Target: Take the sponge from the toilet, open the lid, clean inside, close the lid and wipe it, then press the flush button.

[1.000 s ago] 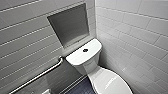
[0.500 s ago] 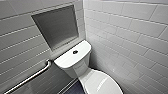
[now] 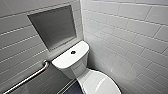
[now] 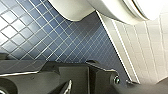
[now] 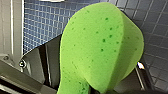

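Observation:
The white toilet [image 3: 71, 60] stands in the corner in the head view, its tank top carrying the small dark flush button [image 3: 73, 52]. The glossy oval lid [image 3: 100, 83] lies closed over the bowl. In the right wrist view the bright green sponge [image 5: 100, 47] looms large and folded, pinched at its lower end by my right gripper [image 5: 93, 90], above the blue floor. In the left wrist view my left gripper [image 4: 75, 80] hangs open and holds nothing, low beside the underside of the toilet bowl [image 4: 112, 10].
A steel grab rail [image 3: 30, 76] runs along the left wall below a recessed grey niche [image 3: 53, 27]. White tiled walls [image 3: 130, 37] close in on the toilet's right. Blue mosaic floor [image 4: 50, 32] lies under both arms.
The whole head view has shifted, so the toilet now sits further left in it; the camera moved. The sponge stays in the right gripper.

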